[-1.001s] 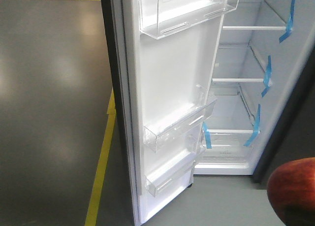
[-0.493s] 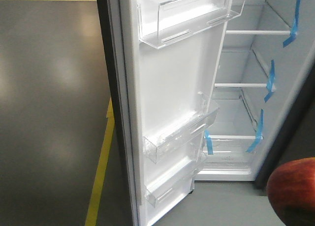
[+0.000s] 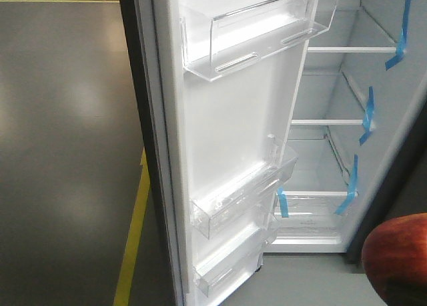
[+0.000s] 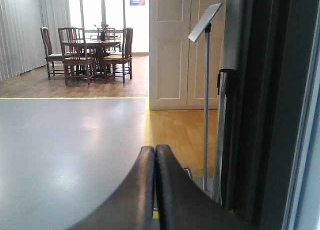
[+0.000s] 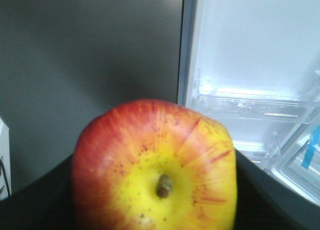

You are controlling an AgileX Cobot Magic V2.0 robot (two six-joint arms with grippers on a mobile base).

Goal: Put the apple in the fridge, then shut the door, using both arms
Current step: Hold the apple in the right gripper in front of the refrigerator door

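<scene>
Currently on record: three views, one moment.

Apple [image 5: 155,170]: red, yellow patch round the stem, clamped between the jaws of the right gripper [image 5: 156,200]; dark fingers [image 5: 255,205] tight on both flanks, stem end turned to the wrist camera. Also visible at the lower right corner of the front view. Not yet in the fridge.

Fridge [image 3: 320,86]: ahead of the right jaws and off to their right; white inside, glass shelves [image 3: 320,122], blue tape strips [image 3: 400,33] at the shelf ends, clear drawers [image 5: 250,107] beyond the apple.

Door [image 3: 233,119]: swung wide open, white lining toward the front camera, clear bins [image 3: 253,33] set high and low on it.

Left gripper [image 4: 155,152]: jaws pressed together, nothing between them. Beyond the tips: grey floor [image 4: 65,150], yellow line [image 4: 146,120], sign stand [image 4: 206,89] to the right, dining table [image 4: 90,44] with chairs far off to the left. Dark upright edge close on the right of these jaws — fridge or door, cannot tell which.
</scene>
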